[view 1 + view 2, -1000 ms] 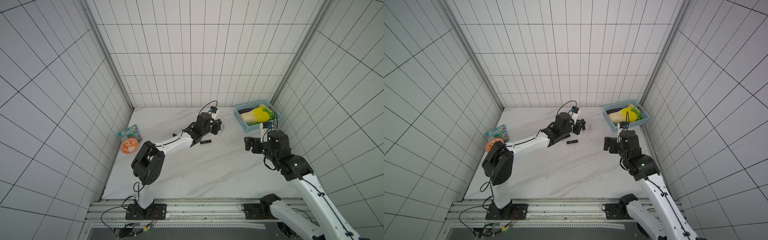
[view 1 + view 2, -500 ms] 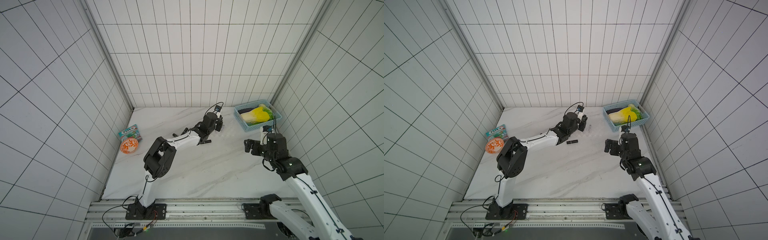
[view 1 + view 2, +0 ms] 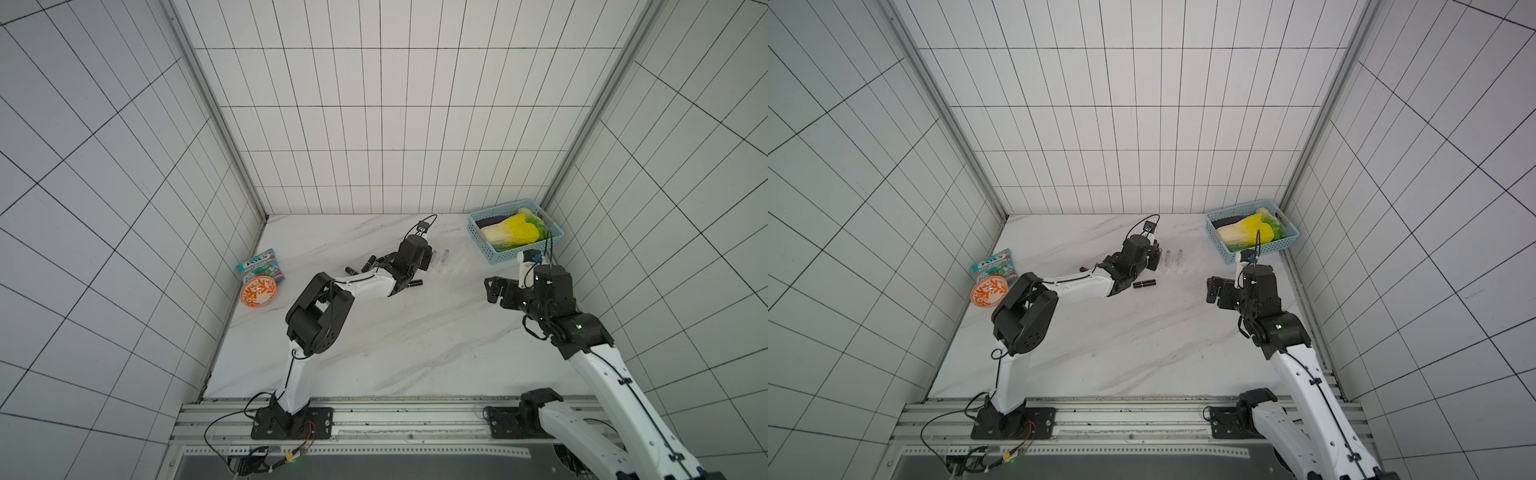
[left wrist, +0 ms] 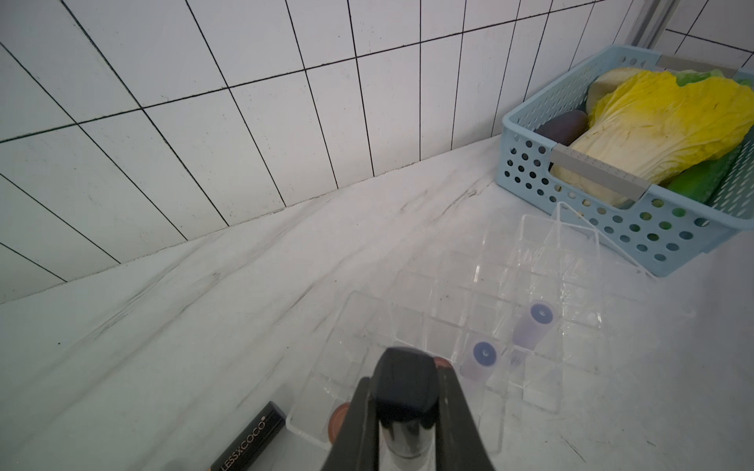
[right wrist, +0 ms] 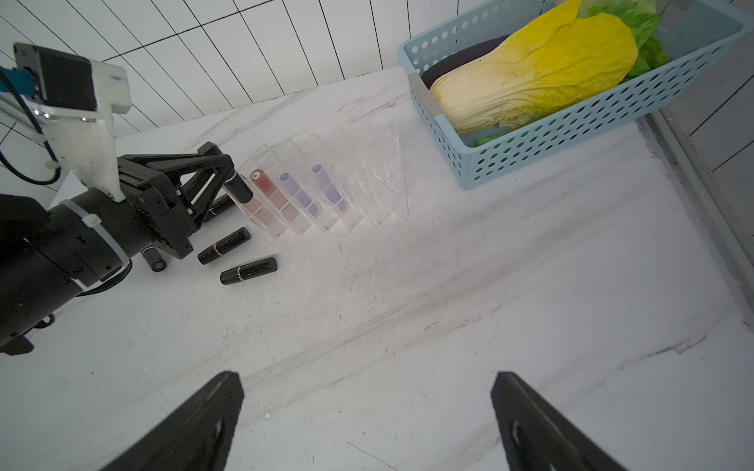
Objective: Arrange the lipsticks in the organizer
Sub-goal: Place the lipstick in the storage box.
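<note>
Here the left gripper (image 5: 228, 170) clamps one black-capped tube (image 5: 240, 191), tilted cap-up, at the organizer (image 5: 377, 179) near the worktop's (image 5: 449, 306) back edge (four tubes (image 5: 293, 189) stand inside). At least four black lipsticks (image 5: 249, 271) lie flat beside it. The right gripper (image 5: 367, 385) gapes wide.

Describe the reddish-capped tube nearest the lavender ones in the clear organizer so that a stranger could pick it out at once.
Find the light-blue basket in the table's far corner; the clear organizer stands beside it. In its slots, the reddish-capped tube sits between the left tool's black-capped tube and two lavender tubes; its cap is reddish-brown.

There are 2 lavender-capped tubes (image 5: 326, 183), 1 organizer (image 5: 379, 179), 1 basket (image 5: 530, 147), 1 bowl (image 3: 257, 292).
</note>
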Motion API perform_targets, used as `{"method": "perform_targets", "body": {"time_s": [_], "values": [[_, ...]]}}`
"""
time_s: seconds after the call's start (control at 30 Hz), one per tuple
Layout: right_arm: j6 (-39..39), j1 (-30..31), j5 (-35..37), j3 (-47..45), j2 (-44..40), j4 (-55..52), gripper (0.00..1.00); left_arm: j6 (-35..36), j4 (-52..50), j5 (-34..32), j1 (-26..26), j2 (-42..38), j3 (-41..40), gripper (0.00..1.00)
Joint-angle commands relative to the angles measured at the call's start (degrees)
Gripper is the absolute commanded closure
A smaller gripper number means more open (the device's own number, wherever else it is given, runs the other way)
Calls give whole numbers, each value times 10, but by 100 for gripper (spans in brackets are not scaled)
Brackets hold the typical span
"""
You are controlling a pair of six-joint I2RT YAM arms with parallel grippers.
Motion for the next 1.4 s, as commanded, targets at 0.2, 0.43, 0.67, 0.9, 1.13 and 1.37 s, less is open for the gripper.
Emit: {"method": "perform_targets", "body": {"time_s": [0.2,0.43,0.67,0.9,1.13,1.37], "values": [[4,-8,-20,-12,3,10,1,-26,3,-2,1,9,-10,96],[7,-10,-28,-11,0,8,2,-44,4,-7,1,-1,-34,96],[7,-9,-34,-7,-4,3,2,-44,-1,6,3,20,-17,90],[6,-9,-52,-5,7,3,2,-51,0,17,7,28,-8,84],[5,-9,-64,-1,10,1,2,-59,-1,26,12,25,-10,43],[-5,-9,-122,19,52,0,5,-87,-4,4,22,-51,-54,22]]}}
